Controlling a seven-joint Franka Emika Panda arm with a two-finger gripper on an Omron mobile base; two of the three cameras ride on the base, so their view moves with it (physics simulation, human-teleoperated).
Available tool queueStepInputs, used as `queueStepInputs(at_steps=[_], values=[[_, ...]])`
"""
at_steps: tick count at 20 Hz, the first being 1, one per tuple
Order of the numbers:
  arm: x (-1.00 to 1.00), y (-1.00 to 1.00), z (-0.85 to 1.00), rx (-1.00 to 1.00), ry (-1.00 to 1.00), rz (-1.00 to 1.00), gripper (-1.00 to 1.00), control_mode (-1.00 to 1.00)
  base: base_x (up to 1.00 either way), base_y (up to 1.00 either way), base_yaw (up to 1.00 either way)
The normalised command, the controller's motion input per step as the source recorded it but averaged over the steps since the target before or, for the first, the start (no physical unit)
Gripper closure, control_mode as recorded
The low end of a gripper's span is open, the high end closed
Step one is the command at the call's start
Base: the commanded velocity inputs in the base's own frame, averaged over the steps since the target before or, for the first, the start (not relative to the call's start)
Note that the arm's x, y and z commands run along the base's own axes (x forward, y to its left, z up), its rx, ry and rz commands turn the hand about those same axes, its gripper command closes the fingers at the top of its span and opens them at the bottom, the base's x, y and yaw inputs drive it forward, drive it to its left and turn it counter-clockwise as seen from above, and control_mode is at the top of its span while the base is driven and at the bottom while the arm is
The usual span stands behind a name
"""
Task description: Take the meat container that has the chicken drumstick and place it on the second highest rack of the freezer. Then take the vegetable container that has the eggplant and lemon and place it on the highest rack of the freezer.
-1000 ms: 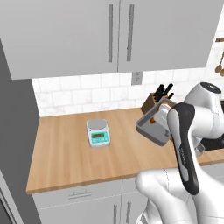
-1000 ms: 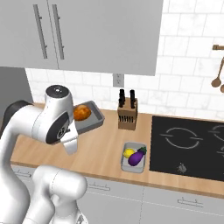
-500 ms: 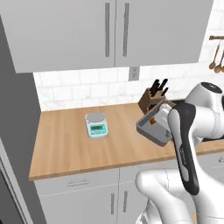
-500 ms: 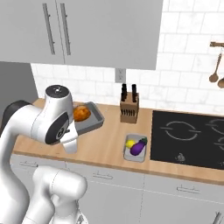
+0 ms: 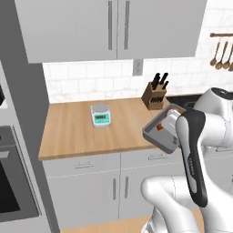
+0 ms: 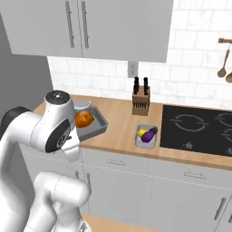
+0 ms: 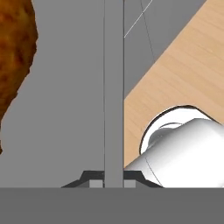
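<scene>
The gripper point(image 7: 113, 177) is pinched on the side wall of the meat container point(image 6: 93, 124), carried level above the counter point(image 5: 77, 132) so the chicken drumstick point(image 6: 84, 118) stays inside; the vegetable container point(image 6: 147, 136) waits beside the cooktop point(image 6: 199, 129).

No text, label, brand or number is legible; the small white kitchen scale point(image 5: 100, 114) shows only blurred digits on a dark screen in a teal panel.
</scene>
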Motion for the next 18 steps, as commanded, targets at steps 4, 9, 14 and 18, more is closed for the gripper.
queueStepInputs(at_steps=[4, 9, 14, 18], values=[[0.00, 0.00, 0.00, 0.00, 0.00, 0.00, 1.00, 1.00, -0.09, 0.00, 0.23], [0.00, 0.00, 0.00, 0.00, 0.00, 0.00, 1.00, 1.00, -0.30, 0.00, 0.50], [0.00, 0.00, 0.00, 0.00, 0.00, 0.00, 1.00, 1.00, -0.48, -0.02, 0.66], [0.00, 0.00, 0.00, 0.00, 0.00, 0.00, 1.00, 1.00, -0.57, 0.00, 0.80]])
